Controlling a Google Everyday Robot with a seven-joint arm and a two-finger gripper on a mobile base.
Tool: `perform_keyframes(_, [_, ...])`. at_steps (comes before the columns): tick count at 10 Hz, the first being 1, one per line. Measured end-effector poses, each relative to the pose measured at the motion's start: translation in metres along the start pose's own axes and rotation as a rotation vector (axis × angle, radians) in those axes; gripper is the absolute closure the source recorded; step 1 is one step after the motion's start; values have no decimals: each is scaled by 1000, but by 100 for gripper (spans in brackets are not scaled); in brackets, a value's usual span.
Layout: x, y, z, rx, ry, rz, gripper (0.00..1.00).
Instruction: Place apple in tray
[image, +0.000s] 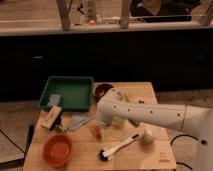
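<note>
The apple is a small orange-red fruit on the wooden table, left of centre. The dark green tray sits at the table's back left, with a grey-blue object lying in its near left corner. My white arm reaches in from the right. Its wrist hangs over the table's middle. The gripper points down right beside and just above the apple, mostly hidden under the wrist. I cannot tell whether it touches the apple.
An orange bowl stands at the front left and a dark red bowl right of the tray. A white brush, a white cup, a wooden block, a grey object and a pale green fruit surround the apple.
</note>
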Motion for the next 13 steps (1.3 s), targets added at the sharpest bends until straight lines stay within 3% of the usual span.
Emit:
perform_keyframes(2, [4,2,2,-2,-25,3,22])
perform_keyframes(3, [9,4,4,-1,-58,8,31])
perform_keyframes(10, [11,-8,14,14,-150,15,98])
perform_keyframes(13, [11,-8,13,12,-147,13,100])
